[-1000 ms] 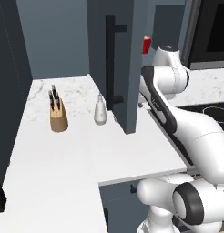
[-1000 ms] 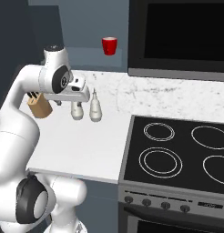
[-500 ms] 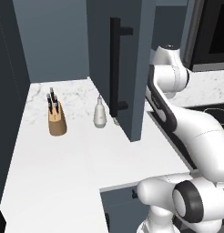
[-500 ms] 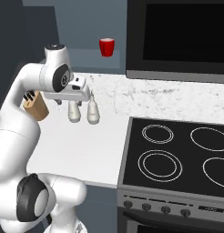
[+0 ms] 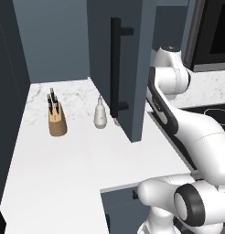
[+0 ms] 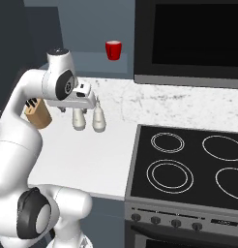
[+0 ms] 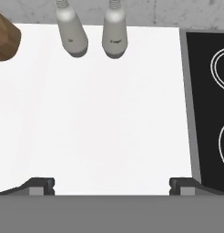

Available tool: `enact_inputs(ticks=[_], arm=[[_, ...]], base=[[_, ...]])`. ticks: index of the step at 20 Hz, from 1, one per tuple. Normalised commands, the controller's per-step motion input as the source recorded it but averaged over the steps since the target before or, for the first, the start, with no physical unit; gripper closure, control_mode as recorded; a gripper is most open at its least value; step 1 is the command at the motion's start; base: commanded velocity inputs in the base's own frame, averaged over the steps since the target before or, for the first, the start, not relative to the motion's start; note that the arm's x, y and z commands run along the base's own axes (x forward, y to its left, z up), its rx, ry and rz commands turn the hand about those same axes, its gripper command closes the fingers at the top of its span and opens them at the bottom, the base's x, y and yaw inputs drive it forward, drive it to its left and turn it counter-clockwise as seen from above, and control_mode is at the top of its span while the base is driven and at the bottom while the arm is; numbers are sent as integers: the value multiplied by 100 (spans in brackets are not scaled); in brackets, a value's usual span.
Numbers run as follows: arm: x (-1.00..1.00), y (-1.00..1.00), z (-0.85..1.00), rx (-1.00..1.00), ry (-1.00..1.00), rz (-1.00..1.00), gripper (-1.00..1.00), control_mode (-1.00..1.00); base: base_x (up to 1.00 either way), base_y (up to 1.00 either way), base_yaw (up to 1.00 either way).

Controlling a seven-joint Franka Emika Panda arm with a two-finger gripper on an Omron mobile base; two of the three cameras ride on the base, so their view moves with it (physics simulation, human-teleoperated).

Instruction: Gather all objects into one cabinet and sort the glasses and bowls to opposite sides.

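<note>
White marble surface runs left of a black stovetop, with a knife block and bottles near the far wall. Above, a small red mug sits on the shelf of the slate-blue cabinet, whose door hangs open. It looks light, rigid, glossy and likely slippery; pinching across its rim or body seems safest. Gripper hovers over the bare surface, jaws spread wide, holding and touching nothing.

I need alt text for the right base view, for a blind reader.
A white robot arm holds its open claw over a white counter, beside two bottles and a knife block. A red mug stands on a cabinet shelf above; a black stove lies right.
</note>
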Motion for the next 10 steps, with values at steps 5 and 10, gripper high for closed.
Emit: enact_inputs(ticks=[5,10], arm=[[0,0,0,0,0,0,-100,100],[0,0,0,0,0,0,-100,100]], base=[[0,0,0],[0,0,0]])
